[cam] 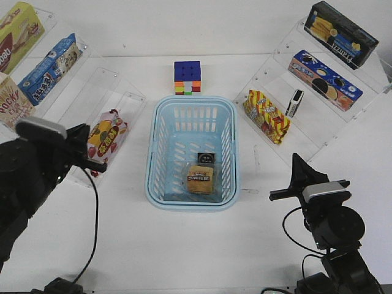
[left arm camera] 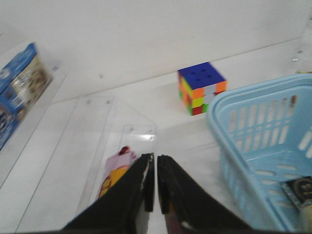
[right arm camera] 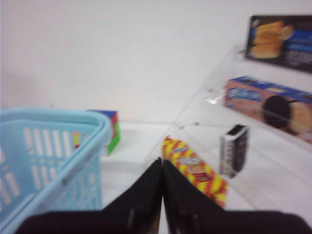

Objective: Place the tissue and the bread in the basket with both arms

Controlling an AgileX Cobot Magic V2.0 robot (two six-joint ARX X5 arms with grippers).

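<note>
The light-blue basket (cam: 190, 110) stands in the middle of the table. Inside it lie the wrapped golden-tan bread (cam: 201, 180) and, just behind it, the small black tissue pack (cam: 206, 157). My left gripper (cam: 93, 163) is shut and empty, left of the basket, near a red-pink snack bag (cam: 106, 133). My right gripper (cam: 297, 164) is shut and empty, right of the basket. In the left wrist view the gripper (left arm camera: 156, 158) is beside the basket (left arm camera: 263, 126), with the tissue pack (left arm camera: 300, 187) at the edge. In the right wrist view the gripper (right arm camera: 162, 162) is beside the basket (right arm camera: 48, 146).
A colour cube (cam: 187, 78) stands behind the basket. Clear shelves on the left hold snack boxes (cam: 50, 68). Clear shelves on the right hold a red-yellow snack (cam: 266, 116), a second black pack (cam: 294, 103) standing upright, and boxes (cam: 324, 79).
</note>
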